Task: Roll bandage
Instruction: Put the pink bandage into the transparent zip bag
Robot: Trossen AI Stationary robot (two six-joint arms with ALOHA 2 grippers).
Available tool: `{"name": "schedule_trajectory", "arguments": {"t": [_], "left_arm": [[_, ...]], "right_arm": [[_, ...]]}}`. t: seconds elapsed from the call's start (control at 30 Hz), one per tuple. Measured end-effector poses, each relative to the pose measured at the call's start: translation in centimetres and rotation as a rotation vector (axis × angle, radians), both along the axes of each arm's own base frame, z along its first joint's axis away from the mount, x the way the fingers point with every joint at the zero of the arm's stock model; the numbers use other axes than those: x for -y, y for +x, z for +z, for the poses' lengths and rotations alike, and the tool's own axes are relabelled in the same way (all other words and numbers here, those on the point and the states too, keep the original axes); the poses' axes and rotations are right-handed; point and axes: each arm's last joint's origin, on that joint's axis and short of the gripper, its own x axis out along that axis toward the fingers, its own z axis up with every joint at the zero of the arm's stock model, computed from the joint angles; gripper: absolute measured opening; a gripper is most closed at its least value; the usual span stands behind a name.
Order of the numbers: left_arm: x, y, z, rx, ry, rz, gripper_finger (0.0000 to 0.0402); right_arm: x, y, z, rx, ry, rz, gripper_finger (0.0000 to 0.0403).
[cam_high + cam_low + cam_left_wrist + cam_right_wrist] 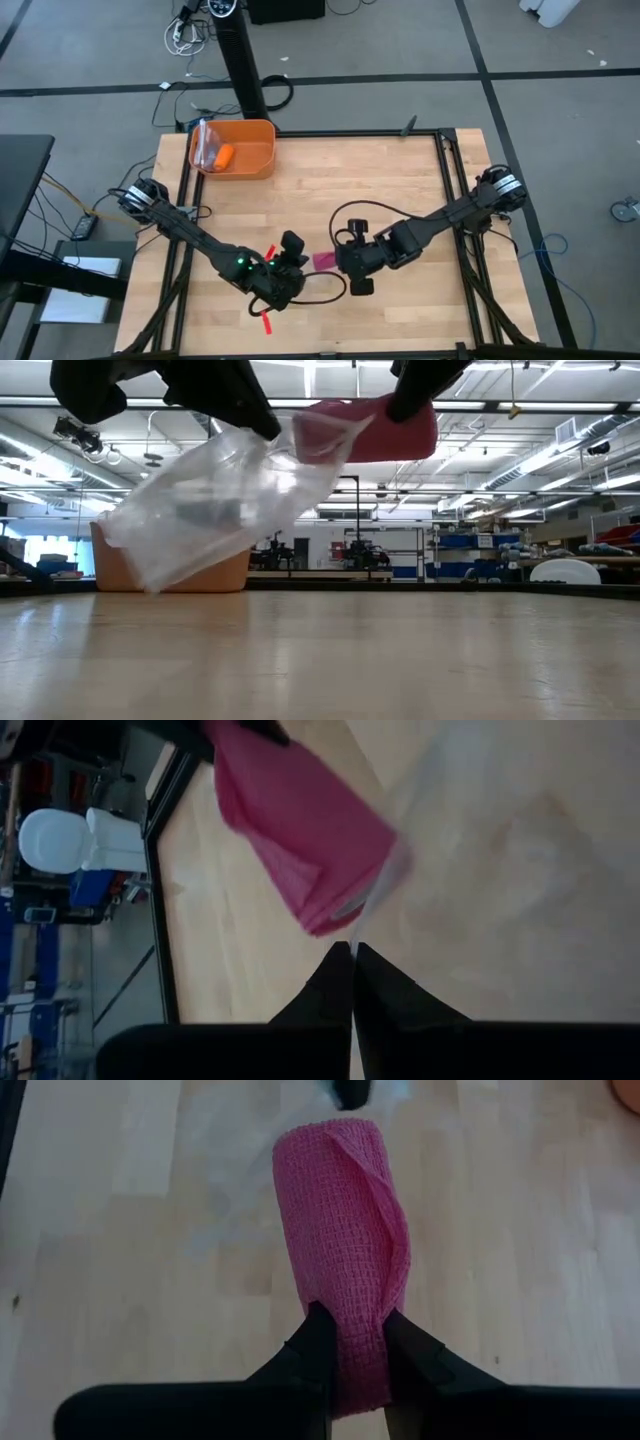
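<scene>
The bandage (340, 1220) is a magenta-pink fabric cylinder, lifted above the table's near middle; it also shows in the high view (325, 260) and the low view (385, 430). My right gripper (355, 1335) is shut on it. A clear crinkly plastic bag (215, 500) hangs to the roll's left, its mouth around the roll's far end. My left gripper (352, 955) is shut on the bag and stands just left of the bandage in the high view (290, 262). My left gripper pinches the clear bag's edge (368, 905) at its mouth between its two shut fingers, right beside the pink roll. The bag hangs slanting below the fingers (235, 395), clear of the table. My right gripper pinches the roll's end nearest to it (358, 1320) between its two fingers (315, 1345), which lie along the roll on its two sides. The roll sticks out level beyond the fingers toward the table's left, clear of the table. The fabric is dented in between the fingers.
An orange bin (250, 160) stands at the table's far left, with a small orange object (224, 155) and clear plastic (205, 140) in it. Red tape marks (267, 322) are on my left gripper. A dark frame (450, 170) runs round the tabletop.
</scene>
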Motion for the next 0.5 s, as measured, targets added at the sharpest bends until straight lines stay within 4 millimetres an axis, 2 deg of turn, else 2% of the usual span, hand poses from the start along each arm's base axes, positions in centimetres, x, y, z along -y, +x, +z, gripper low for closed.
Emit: {"name": "schedule_trajectory", "arguments": {"t": [0.2,0.5], "left_arm": [[0.0,0.2,0.1,0.016,-0.016,-0.002,0.0003],[-0.7,1.5,1.5,0.073,-0.057,0.01,0.0004]], "right_arm": [[0.8,0.1,-0.1,-0.034,0.023,-0.017,0.0048],[0.5,0.2,-0.1,-0.053,0.068,0.073,0.0047]]}}
